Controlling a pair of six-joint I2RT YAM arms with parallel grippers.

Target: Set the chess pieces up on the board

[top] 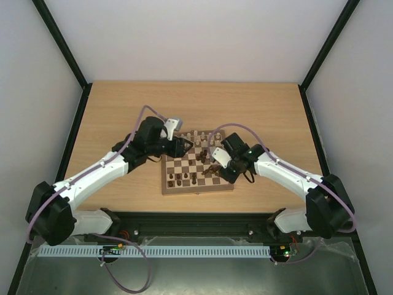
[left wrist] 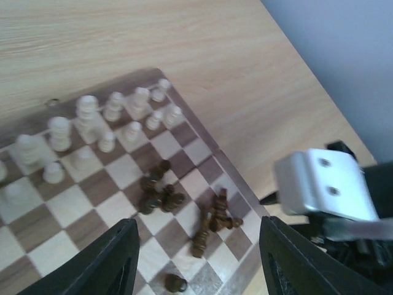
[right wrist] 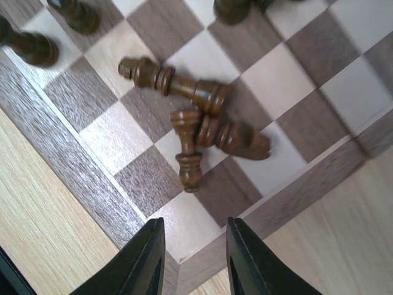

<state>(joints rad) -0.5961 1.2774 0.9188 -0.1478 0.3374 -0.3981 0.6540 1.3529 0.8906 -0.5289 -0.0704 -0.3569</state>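
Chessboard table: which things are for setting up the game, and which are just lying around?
For the job: the board, cream chess pieces, dark chess pieces, some tipped over.
Just there: the table, purple cables, white slotted strip by the arm bases.

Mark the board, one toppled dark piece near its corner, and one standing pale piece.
board [right wrist: 61,153], right wrist view, on its brown border.
toppled dark piece [right wrist: 175,82], right wrist view, on its ringed stem.
standing pale piece [left wrist: 88,114], left wrist view, on its body.
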